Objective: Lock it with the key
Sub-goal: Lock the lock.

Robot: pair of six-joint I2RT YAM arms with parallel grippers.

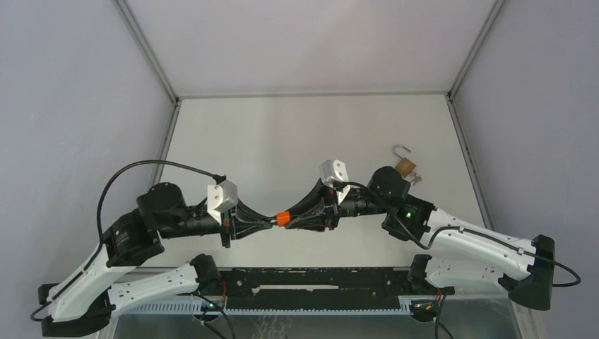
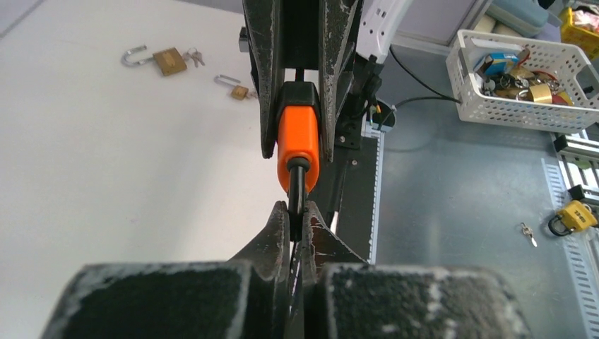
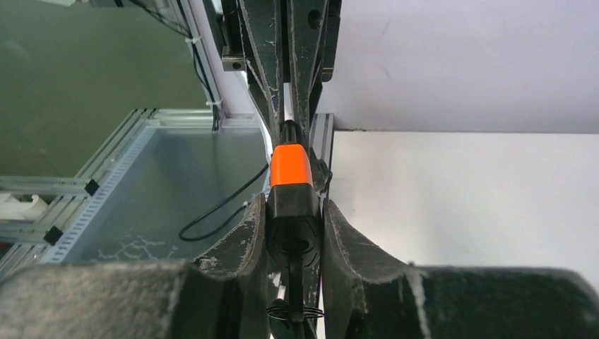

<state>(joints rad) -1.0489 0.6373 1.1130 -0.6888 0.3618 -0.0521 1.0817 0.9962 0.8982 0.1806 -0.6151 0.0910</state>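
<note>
Bright, even, diffuse light; faint shadows; left claw base blurred up close.

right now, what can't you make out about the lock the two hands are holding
- Top view: orange and black plastic lock mostly covered by left hand and right hand; only an orange band shows.
- Left wrist view: thin black metal stem, key or shackle unclear, end hidden between the left hand's fingers.
- Right wrist view: lock's near end buried in the right hand.
</note>
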